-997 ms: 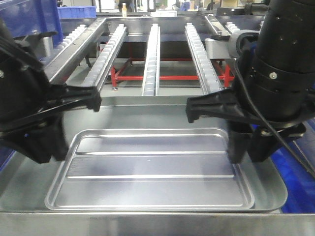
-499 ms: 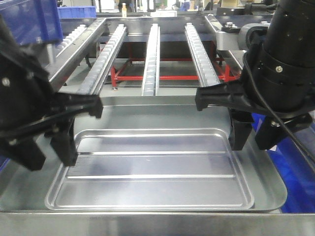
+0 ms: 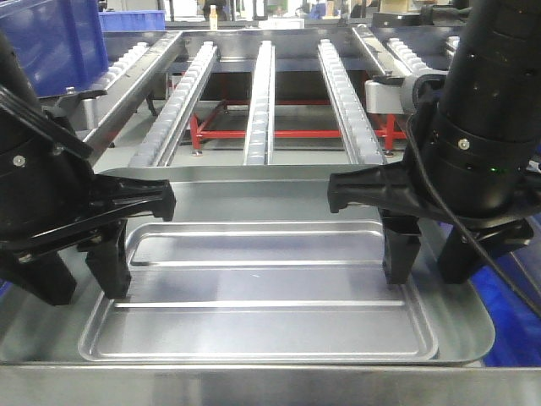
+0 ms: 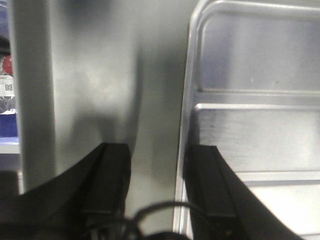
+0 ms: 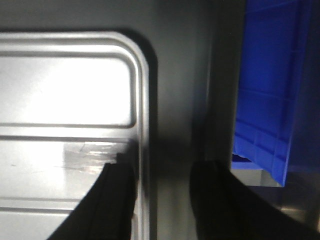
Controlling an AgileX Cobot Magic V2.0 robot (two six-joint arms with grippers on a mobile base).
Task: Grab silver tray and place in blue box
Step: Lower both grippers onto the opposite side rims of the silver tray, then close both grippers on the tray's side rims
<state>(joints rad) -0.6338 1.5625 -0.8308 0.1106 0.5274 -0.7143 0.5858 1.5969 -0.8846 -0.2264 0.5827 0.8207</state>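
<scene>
The silver tray (image 3: 254,283) lies flat on a larger metal surface (image 3: 463,317), its two ridges running left to right. My left gripper (image 3: 78,275) is open and straddles the tray's left rim; in the left wrist view (image 4: 159,175) one finger is inside the tray (image 4: 250,130) and one outside. My right gripper (image 3: 429,262) is open and straddles the right rim; the right wrist view (image 5: 165,195) shows the same over the tray (image 5: 65,85). The blue box (image 3: 517,321) shows at the right edge, and in the right wrist view (image 5: 270,90).
Roller conveyor rails (image 3: 262,93) run away behind the tray over a red frame (image 3: 287,133). Another blue crate (image 3: 51,42) stands at the back left. A metal front edge (image 3: 254,385) borders the surface.
My left gripper has barely moved, keeping its inner finger over the tray's left edge. My right gripper has shifted slightly and spread across the right rim. The tray has not moved.
</scene>
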